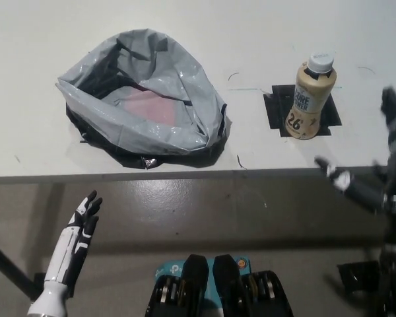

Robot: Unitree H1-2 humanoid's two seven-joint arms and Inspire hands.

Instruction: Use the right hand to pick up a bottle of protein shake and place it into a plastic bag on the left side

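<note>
A tan protein shake bottle (309,98) with a white cap stands upright on a black tape patch at the right of the white table (264,33). A grey plastic bag (142,99) lies open at the left, something pinkish showing inside. My black right hand (376,165) hovers at the table's front right edge, below and right of the bottle, fingers spread apart and holding nothing. My white left hand (79,228) rests low at the lower left, below the table edge, fingers extended and empty.
The table's front edge (185,175) runs across the middle of the picture, with grey floor below it. Thin pen marks (241,162) lie on the table between bag and bottle.
</note>
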